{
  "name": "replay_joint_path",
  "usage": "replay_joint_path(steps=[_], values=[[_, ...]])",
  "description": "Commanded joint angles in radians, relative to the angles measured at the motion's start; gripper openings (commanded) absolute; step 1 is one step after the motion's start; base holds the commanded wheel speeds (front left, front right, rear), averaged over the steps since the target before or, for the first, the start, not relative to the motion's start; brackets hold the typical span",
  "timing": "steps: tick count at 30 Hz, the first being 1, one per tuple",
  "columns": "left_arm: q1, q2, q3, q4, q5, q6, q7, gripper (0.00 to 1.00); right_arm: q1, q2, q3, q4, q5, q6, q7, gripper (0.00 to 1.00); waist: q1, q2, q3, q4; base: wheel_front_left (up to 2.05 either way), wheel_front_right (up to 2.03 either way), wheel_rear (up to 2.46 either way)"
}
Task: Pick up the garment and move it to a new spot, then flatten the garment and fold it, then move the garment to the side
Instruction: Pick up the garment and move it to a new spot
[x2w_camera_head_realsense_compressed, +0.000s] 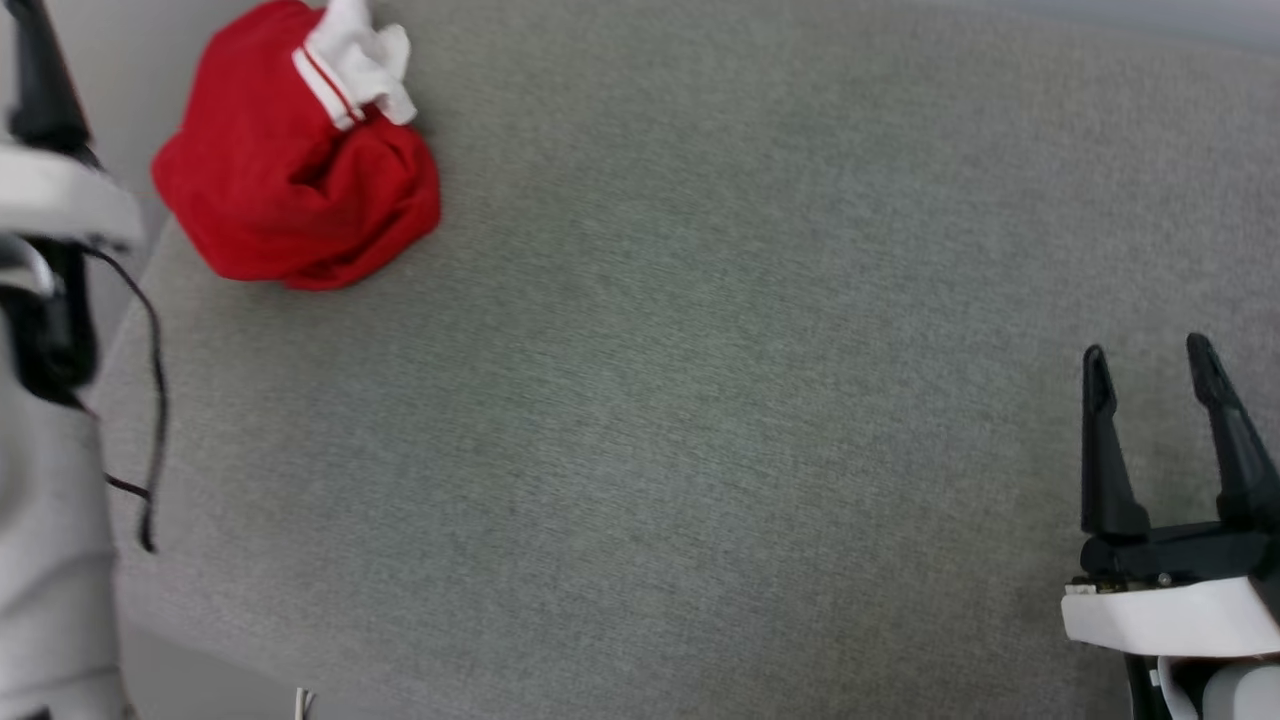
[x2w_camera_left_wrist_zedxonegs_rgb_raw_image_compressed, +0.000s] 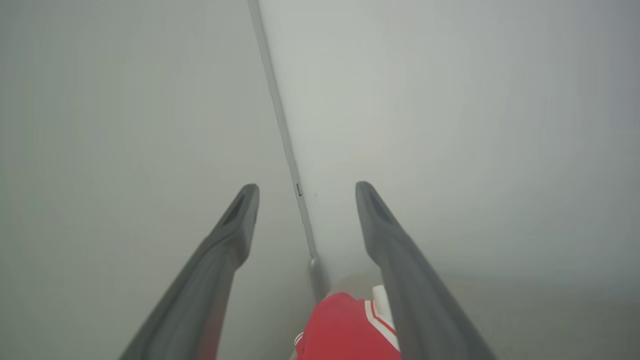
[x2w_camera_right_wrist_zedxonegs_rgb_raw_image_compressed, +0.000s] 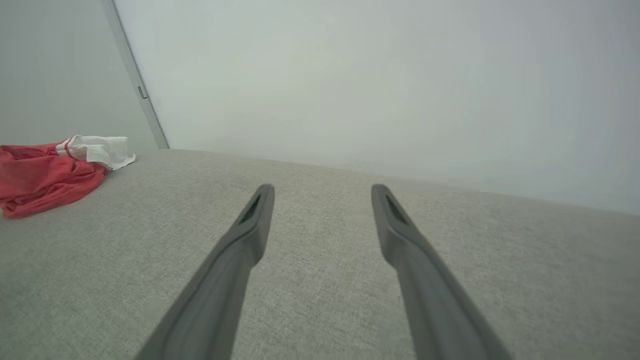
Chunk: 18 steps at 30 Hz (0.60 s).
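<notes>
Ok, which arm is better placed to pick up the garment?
Left, probably. The garment sits close by the open left fingers in that wrist view; the right fingers, also open, hang over the grey surface far across from it.

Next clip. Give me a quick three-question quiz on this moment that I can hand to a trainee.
1. True or false: the garment lies flattened out on the grey surface.
2. Where does the garment sit in the head view? A) upper left B) centre C) lower right
3. Fill in: the right gripper and the left gripper both stand ____ and hold nothing.
Key: 1 false, it is bunched in a heap; 2 A; 3 open.
</notes>
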Motion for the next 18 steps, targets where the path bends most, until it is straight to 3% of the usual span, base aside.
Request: replay_joint_path(steps=[1, 8, 18], values=[[-0.067, 0.036, -0.017, 0.028, -0.006, -0.024, 0.080, 1.00, -0.021, 0.001, -0.003, -0.012, -0.011, 0.000, -0.002, 1.00, -0.0002, 0.0000, 0.065, -0.050, 0.00, 0.00, 0.00], [-0.239, 0.169, -0.098, 0.094, -0.081, -0.085, 0.447, 1.00, -0.059, 0.001, -0.008, -0.049, -0.027, 0.000, -0.002, 1.00, -0.0002, 0.0000, 0.138, -0.098, 0.00, 0.00, 0.00], [-0.282, 0.387, -0.235, 0.119, -0.346, -0.092, 0.964, 1.00, -0.116, 0.001, 0.004, -0.118, -0.042, 0.000, -0.002, 1.00, -0.0002, 0.0000, 0.259, -0.156, 0.00, 0.00, 0.00]])
